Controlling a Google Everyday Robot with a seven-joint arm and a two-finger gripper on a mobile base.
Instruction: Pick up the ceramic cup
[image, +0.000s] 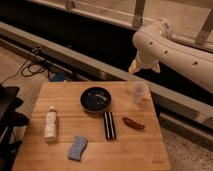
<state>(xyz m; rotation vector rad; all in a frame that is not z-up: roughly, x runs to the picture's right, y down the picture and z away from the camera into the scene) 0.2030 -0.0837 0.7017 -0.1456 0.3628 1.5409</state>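
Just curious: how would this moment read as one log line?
goal: pick up cup | claw: above cup, apart | cup: upright on table, beside bowl | status: not yet grasped

A wooden table (135, 150) stands on a speckled floor (189, 150), a dark recess (85, 35) and metal rails (138, 15) behind.

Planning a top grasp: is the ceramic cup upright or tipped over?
Upright: the ceramic cup stands on its base, rim up, right of the dark bowl. The gripper hangs well above it.
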